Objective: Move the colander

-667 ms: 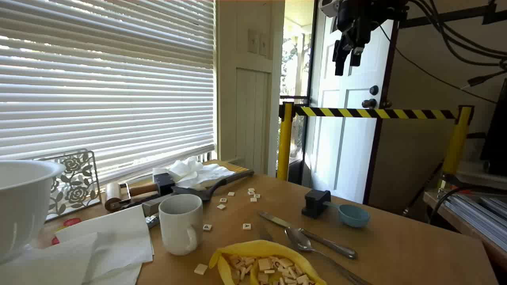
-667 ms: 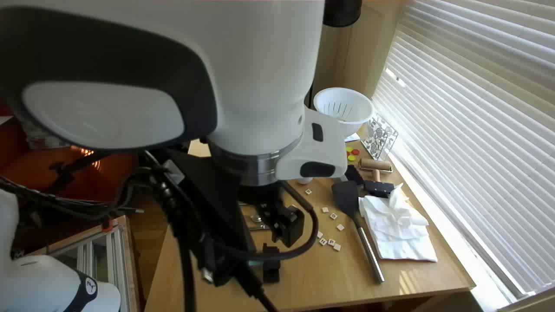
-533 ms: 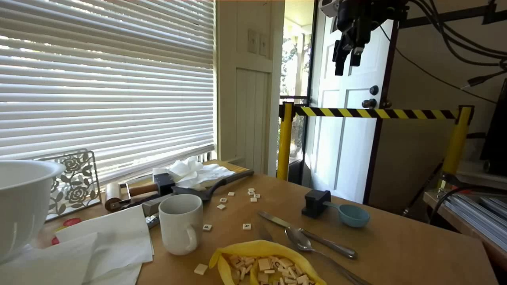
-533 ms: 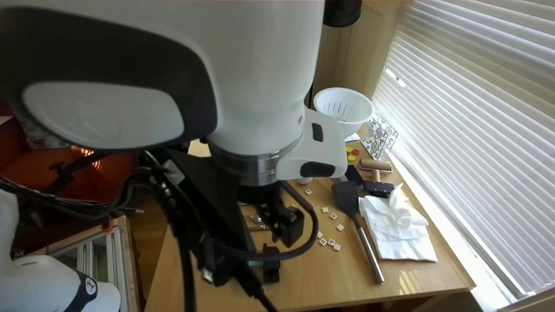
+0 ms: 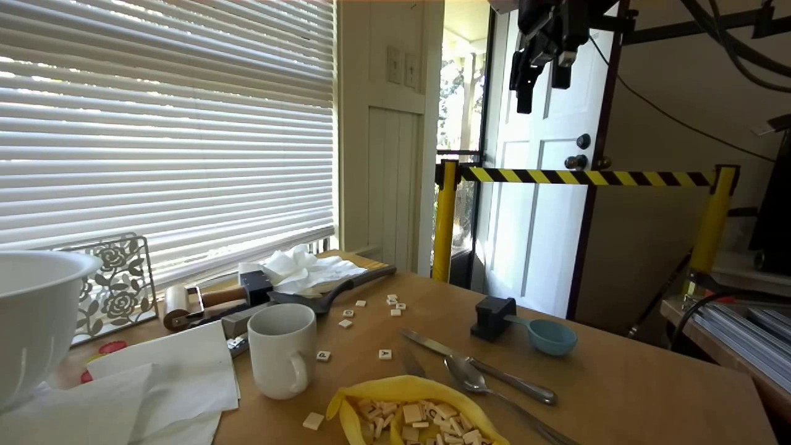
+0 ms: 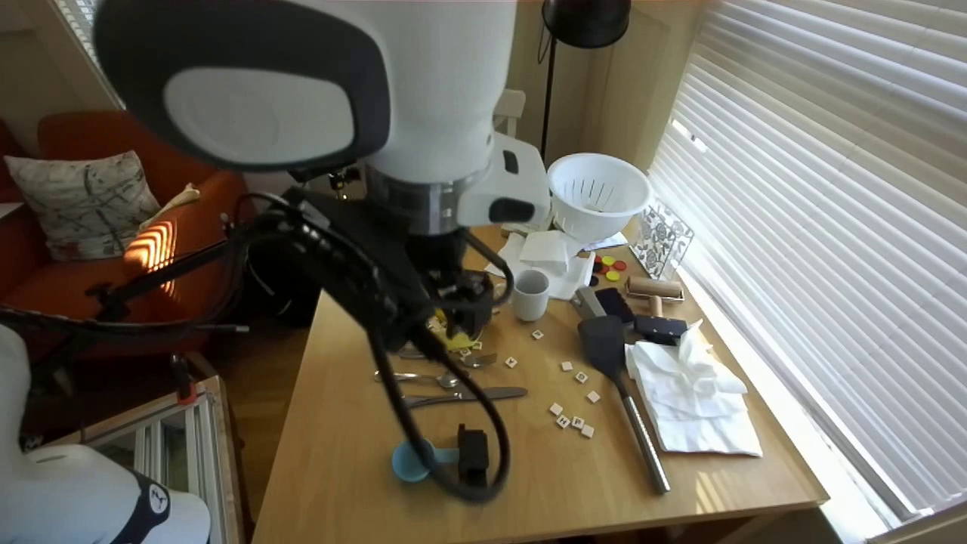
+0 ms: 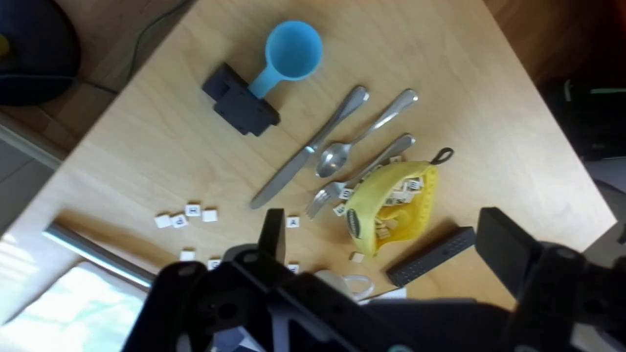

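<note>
The colander is a large white bowl with slits. In an exterior view its outer wall (image 6: 585, 224) shows whole at the table's far end. In an exterior view it is cut off at the left edge (image 5: 31, 321). It is out of the wrist view. My gripper (image 5: 542, 89) hangs high above the table, well apart from the colander. In the wrist view my gripper (image 7: 384, 215) is open, its fingers wide apart with nothing between them. It is above the table over the yellow pouch (image 7: 364, 210). In an exterior view the fingers are partly hidden by arm and cables.
A white mug (image 6: 531, 296) and papers (image 6: 544, 249) lie in front of the colander. A metal rose holder (image 6: 661, 238) stands beside it. Cutlery (image 7: 313, 146), a blue scoop (image 7: 293, 49), a black block (image 7: 244, 107), a spatula (image 6: 604, 347) and letter tiles lie around. The window blinds (image 6: 816, 227) border the table.
The arm has moved away from the camera toward the colander's end of the table, uncovering the mug, cutlery and scoop. The gripper has tilted slightly. The colander has not moved.
</note>
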